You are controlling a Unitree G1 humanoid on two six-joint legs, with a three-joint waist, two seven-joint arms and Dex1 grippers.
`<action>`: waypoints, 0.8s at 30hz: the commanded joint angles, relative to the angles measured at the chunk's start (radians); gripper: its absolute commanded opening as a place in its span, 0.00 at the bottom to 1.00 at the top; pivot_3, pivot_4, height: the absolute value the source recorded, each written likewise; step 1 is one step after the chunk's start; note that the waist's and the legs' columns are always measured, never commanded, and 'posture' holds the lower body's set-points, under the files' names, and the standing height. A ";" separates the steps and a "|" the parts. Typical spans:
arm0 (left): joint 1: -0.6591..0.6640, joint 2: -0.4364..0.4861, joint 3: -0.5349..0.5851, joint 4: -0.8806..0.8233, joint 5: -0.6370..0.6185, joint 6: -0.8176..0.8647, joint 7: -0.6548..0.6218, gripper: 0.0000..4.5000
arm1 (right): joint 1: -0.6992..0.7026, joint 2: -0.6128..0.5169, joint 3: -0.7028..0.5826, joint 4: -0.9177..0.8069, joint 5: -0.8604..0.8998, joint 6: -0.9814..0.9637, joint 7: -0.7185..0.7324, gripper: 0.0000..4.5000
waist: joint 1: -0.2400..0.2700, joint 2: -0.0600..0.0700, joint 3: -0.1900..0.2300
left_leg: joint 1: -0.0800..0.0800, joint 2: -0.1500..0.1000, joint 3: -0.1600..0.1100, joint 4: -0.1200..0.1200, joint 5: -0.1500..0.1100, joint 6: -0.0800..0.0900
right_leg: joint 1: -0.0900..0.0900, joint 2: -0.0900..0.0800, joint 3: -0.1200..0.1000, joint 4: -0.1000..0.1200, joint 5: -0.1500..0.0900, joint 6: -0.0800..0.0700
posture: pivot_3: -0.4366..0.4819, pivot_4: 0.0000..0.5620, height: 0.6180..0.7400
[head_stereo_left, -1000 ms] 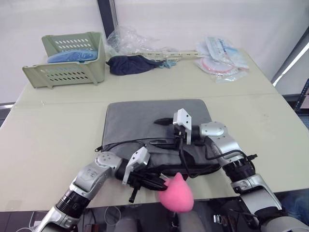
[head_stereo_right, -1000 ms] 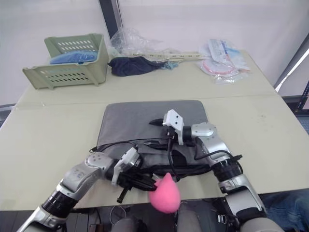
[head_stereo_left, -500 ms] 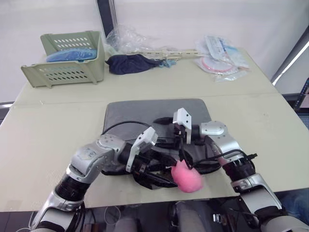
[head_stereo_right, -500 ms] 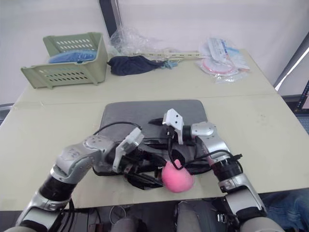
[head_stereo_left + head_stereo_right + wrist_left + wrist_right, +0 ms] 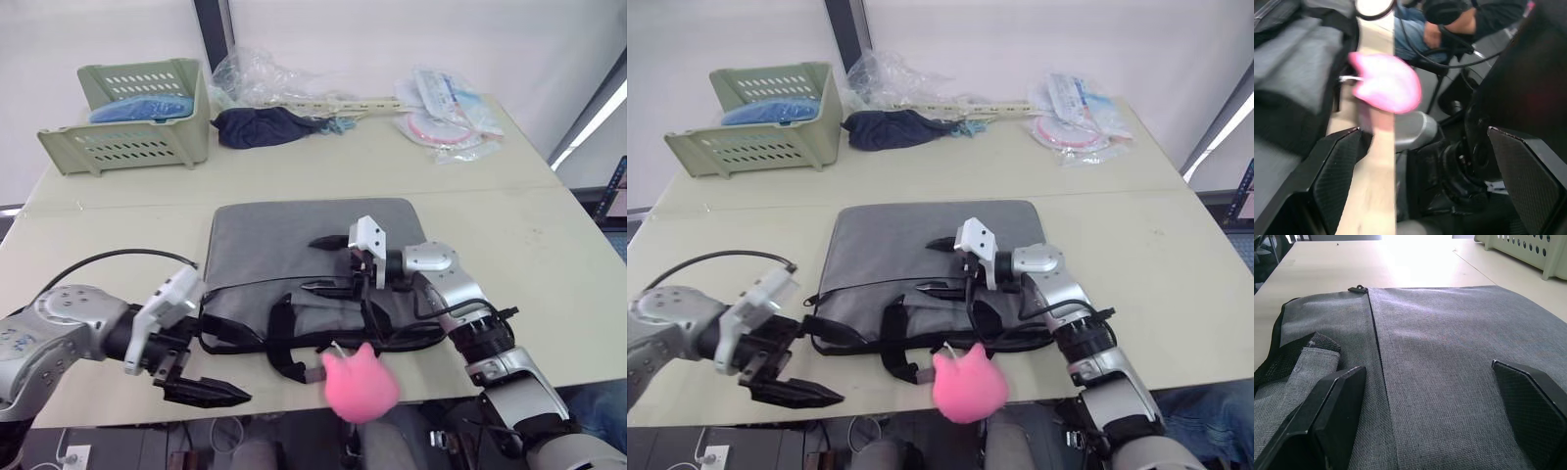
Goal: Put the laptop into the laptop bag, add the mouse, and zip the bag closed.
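Observation:
The grey laptop bag lies flat mid-table, its black strap handles bunched along the near edge. A pink plush charm hangs from the bag over the table's front edge. My left gripper is open and holds nothing, at the front edge left of the bag, clear of the straps. The left wrist view shows the charm ahead of the spread fingers. My right gripper is open just above the bag's top face, whose fabric shows between its fingers. The laptop and mouse are hidden or out of view.
At the back left stands a green slotted basket. A dark navy cloth bundle and clear plastic wrap lie behind the bag. Plastic packets sit at the back right. Bare tabletop flanks the bag.
My left gripper opened, let go at the straps and drew back left to the table's front edge. The pink charm swung onto the table and dropped back over the edge. The right arm stayed put.

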 commanded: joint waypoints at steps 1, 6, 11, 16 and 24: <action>0.036 0.044 0.126 0.094 0.057 -0.114 -0.057 0.99 | 0.043 -0.026 0.026 0.124 -0.088 0.014 -0.027 1.00 | 0.000 -0.002 0.001 | 0.000 0.000 0.000 0.000 0.000 0.000 | 0.000 0.000 0.000 0.000 0.000 0.000 | 0.48 0.27 1.00; -0.090 0.060 0.120 0.248 0.110 -0.197 -0.022 0.99 | 0.048 0.001 -0.065 0.016 0.045 0.076 -0.005 1.00 | 0.003 -0.004 0.002 | -0.001 0.000 0.000 0.000 0.000 -0.001 | 0.000 0.000 0.000 0.000 0.001 0.000 | 0.48 0.27 1.00; -0.206 0.015 0.038 0.323 0.152 -0.263 -0.002 0.99 | 0.057 -0.013 -0.161 -0.221 0.199 0.234 -0.027 1.00 | 0.007 -0.001 0.008 | -0.012 0.000 0.000 0.000 0.000 0.000 | -0.010 0.000 -0.002 0.000 0.001 0.000 | 0.48 0.27 1.00; -0.379 -0.085 -0.094 0.388 0.195 -0.310 0.025 0.99 | 0.077 -0.148 -0.281 -0.506 0.312 0.431 -0.086 1.00 | 0.005 0.001 0.025 | -0.039 -0.012 0.010 0.002 0.003 -0.001 | -0.040 0.005 -0.026 0.015 0.003 0.002 | 0.48 0.27 1.00; -0.543 -0.203 -0.225 0.502 0.262 -0.403 -0.014 0.99 | 0.214 -0.340 -0.336 -0.649 0.302 0.443 -0.072 1.00 | 0.005 -0.012 0.033 | -0.047 -0.013 0.009 0.003 0.004 0.000 | -0.036 0.004 -0.043 0.000 0.004 0.005 | 0.48 0.27 1.00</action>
